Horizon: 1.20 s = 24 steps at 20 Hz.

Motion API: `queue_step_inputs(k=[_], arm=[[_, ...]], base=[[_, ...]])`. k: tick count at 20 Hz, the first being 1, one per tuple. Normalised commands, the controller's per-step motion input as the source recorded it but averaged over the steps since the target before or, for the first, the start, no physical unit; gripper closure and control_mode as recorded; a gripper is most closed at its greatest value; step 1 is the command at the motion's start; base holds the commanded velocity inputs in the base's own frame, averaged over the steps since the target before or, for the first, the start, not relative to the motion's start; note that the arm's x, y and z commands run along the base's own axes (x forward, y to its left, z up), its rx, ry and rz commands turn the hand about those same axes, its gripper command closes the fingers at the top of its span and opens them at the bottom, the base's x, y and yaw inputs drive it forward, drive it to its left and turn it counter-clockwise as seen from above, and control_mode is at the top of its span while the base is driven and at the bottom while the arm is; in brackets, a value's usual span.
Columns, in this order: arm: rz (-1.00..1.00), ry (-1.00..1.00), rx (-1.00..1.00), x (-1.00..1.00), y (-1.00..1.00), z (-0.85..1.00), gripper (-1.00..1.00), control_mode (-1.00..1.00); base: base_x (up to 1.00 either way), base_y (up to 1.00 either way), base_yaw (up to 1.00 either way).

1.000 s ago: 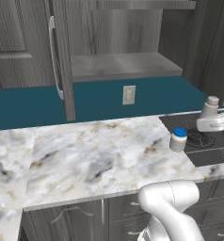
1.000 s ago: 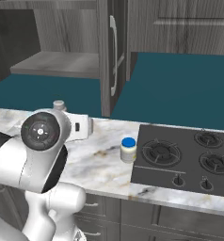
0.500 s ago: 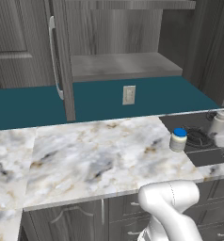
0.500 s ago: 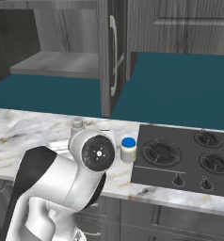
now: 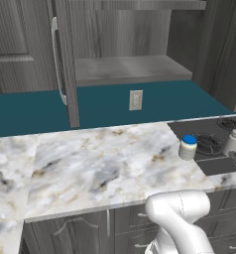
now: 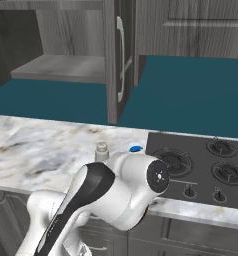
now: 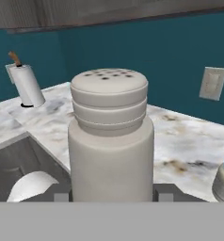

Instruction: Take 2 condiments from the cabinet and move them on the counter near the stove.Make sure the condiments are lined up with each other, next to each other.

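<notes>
Between the gripper [image 7: 111, 197] fingers stands the pale grey shaker bottle [image 7: 110, 136], pinched upright: ribbed neck, domed cap with small holes. It hovers beside the blue-lidded cream jar [image 5: 188, 147] on the marble worktop [image 5: 100, 168] by the stove [image 6: 206, 167].

A broad stretch of the counter [image 5: 100, 163] left of the blue-lidded jar [image 5: 188, 147] is left unobstructed, while passage at the stove [image 6: 201, 167] edge is narrowed by the jar and the shaker [image 5: 233, 141] beside it.
</notes>
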Motion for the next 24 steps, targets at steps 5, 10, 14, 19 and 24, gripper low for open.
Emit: queue_step_inputs(k=[5, 10, 14, 19, 24], arm=[[0.16, -0.02, 0.01, 0.3, -0.25, -0.52, 1.0, -1.0], [0.06, -0.04, 0.04, 0.3, -0.14, -0.41, 1.0, -1.0], [0.0, -0.02, 0.01, 0.32, 0.0, -0.42, 1.0, -1.0], [0.0, 0.0, 0.0, 0.33, -0.02, -0.47, 1.0, -1.0], [0.0, 0.0, 0.0, 0.35, -0.15, -0.47, 1.0, -1.0]], base=[[0.0, 0.0, 0.0], [0.0, 0.0, 0.0], [0.0, 0.0, 0.0], [0.0, 0.0, 0.0], [0.0, 0.0, 0.0]])
